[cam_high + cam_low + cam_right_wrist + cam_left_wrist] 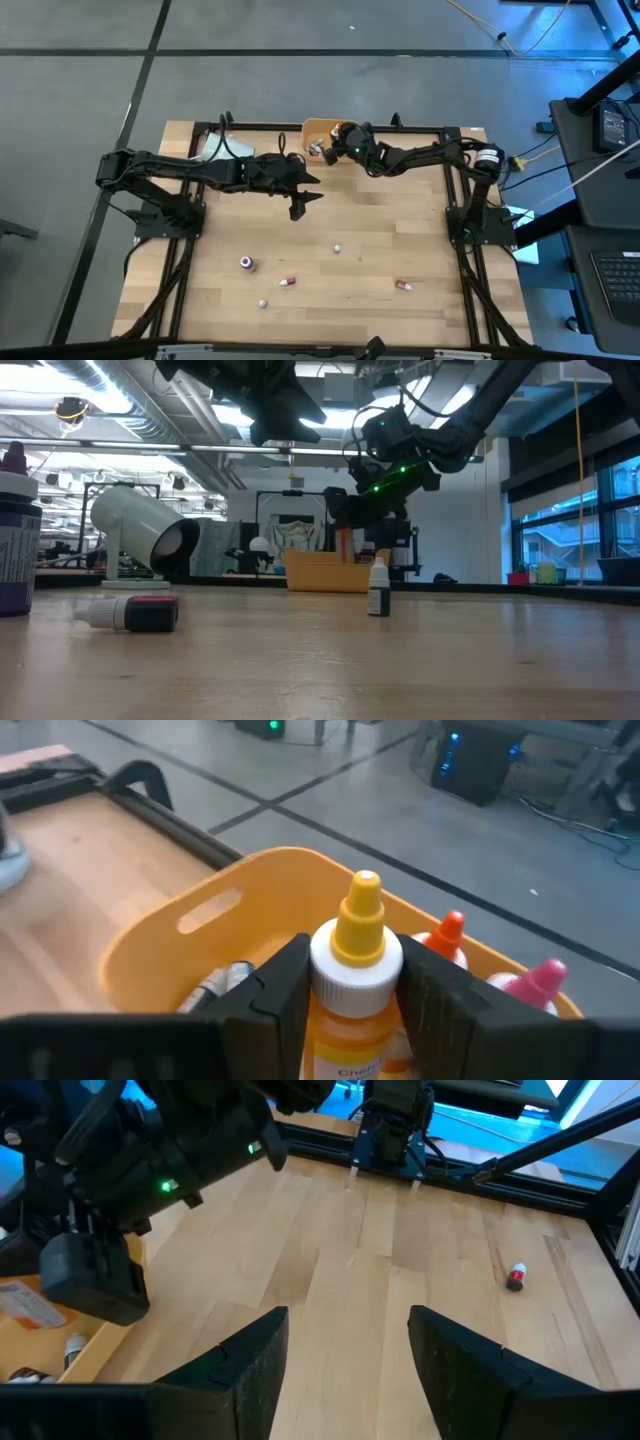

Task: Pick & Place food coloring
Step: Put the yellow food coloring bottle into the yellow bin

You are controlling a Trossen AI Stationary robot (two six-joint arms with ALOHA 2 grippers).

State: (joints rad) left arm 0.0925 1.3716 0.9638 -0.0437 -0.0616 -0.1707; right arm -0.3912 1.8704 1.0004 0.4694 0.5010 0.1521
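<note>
Yellow-capped food coloring bottle [357,980], label unreadable, pinched by right gripper [352,995] above orange bin [180,935].

1. My right gripper [350,982] hangs over the orange bin [318,130], fingers pinching a yellow-capped bottle [357,970]; bottles below it crowd the bin.
2. My left gripper [300,205] hangs open; bare wood lies under and ahead of it.
3. Obstacles nearer me than the left gripper: scattered small bottles [247,263].
4. A white lamp stands behind the left arm.
</note>
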